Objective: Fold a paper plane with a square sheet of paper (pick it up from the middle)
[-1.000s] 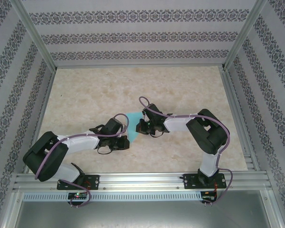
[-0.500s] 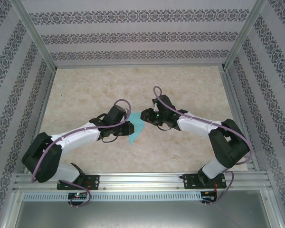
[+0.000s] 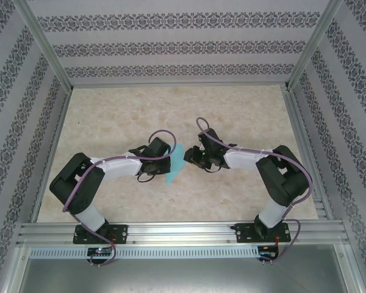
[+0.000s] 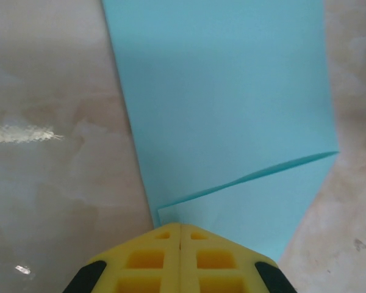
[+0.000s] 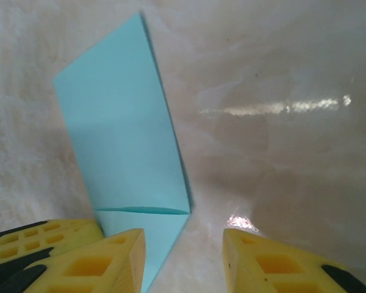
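The square sheet of paper [image 3: 175, 171] is turquoise and lies folded on the table between my two grippers. In the left wrist view the paper [image 4: 232, 91] is a long strip with a slanted flap folded over its near end. My left gripper [image 4: 180, 227] is shut, its yellow tips meeting at the flap's near corner; nothing shows between them. In the right wrist view the paper [image 5: 119, 140] lies flat to the left. My right gripper [image 5: 183, 237] is open, its left finger over the paper's lower edge and its gap over bare table. The left gripper's fingers [image 5: 43, 235] show beside it.
The marbled tabletop [image 3: 122, 116] is boxed in by patterned walls [image 3: 171, 43] at the back and sides. An aluminium rail [image 3: 183, 231] carrying both arm bases runs along the near edge. The two grippers [image 3: 169, 163] [image 3: 189, 157] almost touch at mid-table.
The right gripper has gone from shut to open and moved up and right off the paper. The left gripper has closed fully, and its elbow has moved right and away from the rail.
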Controlling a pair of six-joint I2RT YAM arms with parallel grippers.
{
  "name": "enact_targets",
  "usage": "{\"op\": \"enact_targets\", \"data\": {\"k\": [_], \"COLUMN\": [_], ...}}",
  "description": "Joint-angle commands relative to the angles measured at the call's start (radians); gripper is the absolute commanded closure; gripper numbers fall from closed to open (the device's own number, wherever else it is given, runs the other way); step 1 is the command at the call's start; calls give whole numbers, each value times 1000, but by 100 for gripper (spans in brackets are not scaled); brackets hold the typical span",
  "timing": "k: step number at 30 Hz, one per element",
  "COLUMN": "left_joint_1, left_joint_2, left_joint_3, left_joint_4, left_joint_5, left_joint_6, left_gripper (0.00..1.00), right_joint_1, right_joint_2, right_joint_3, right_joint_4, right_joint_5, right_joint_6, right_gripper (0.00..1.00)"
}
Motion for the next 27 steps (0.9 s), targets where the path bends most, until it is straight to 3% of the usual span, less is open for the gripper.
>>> {"op": "enact_targets", "data": {"k": [1, 27], "left_joint_1": [-11, 23], "left_joint_2": [25, 43], "left_joint_3": [20, -60], "left_joint_4": [-6, 64], "left_joint_5": [-51, 28], "left_joint_6": [-38, -173], "left_gripper": [97, 97], "right_joint_1": [17, 56], "right_joint_2": [28, 117], "right_joint_3": [34, 126], "right_joint_4": [34, -35], "right_joint_5": [-21, -18], "right_joint_6": [27, 47], "right_gripper": [61, 62]}}
